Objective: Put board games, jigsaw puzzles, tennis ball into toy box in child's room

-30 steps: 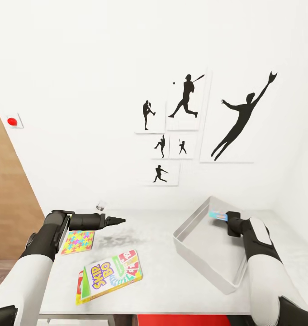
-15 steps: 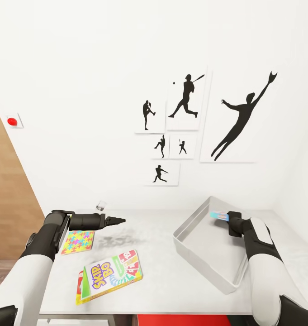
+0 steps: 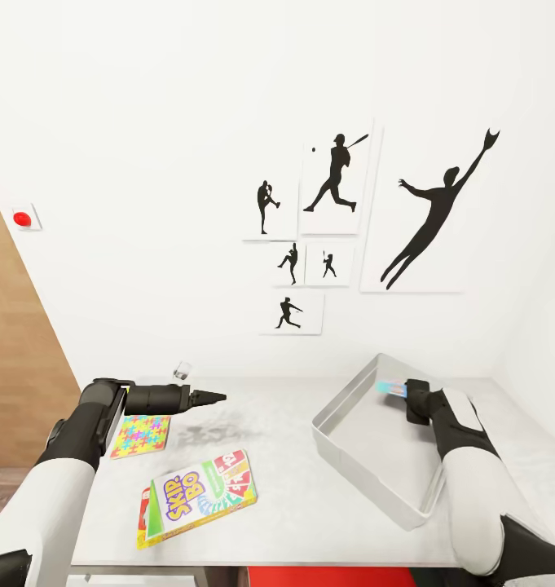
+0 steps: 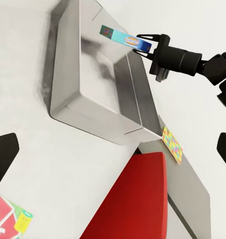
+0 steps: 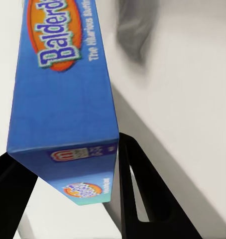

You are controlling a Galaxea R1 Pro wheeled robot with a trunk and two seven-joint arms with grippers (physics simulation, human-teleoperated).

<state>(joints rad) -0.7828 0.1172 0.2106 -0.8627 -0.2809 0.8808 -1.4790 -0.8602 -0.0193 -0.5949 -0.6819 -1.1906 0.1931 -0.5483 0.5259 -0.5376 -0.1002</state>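
My right gripper [image 3: 404, 390] is shut on a blue board game [image 3: 388, 386], held edge-on in the air above the far corner of the light-grey toy box [image 3: 373, 458]. The same blue board game [image 4: 124, 38] [image 5: 63, 99] hangs over the toy box [image 4: 100, 84], which looks empty. A Skip-Bo board game [image 3: 202, 492] lies near the table's [image 3: 285, 489] front edge. One jigsaw puzzle [image 3: 140, 434] lies under my left forearm, another jigsaw puzzle [image 4: 171, 144] beyond the toy box. My left gripper [image 3: 217, 398] hovers open over the table. Tennis ball and bed are out of view.
A small glass [image 3: 182, 371] stands by the wall at the table's back. A red chair [image 4: 138, 199] is tucked at the table's front edge. Black baseball silhouettes [image 3: 428, 220] hang on the white wall. A small red object [image 3: 22, 218] sits on the left wall.
My right gripper has carried the blue board game slightly further over the toy box. The left arm and the boxes on the table have not moved.
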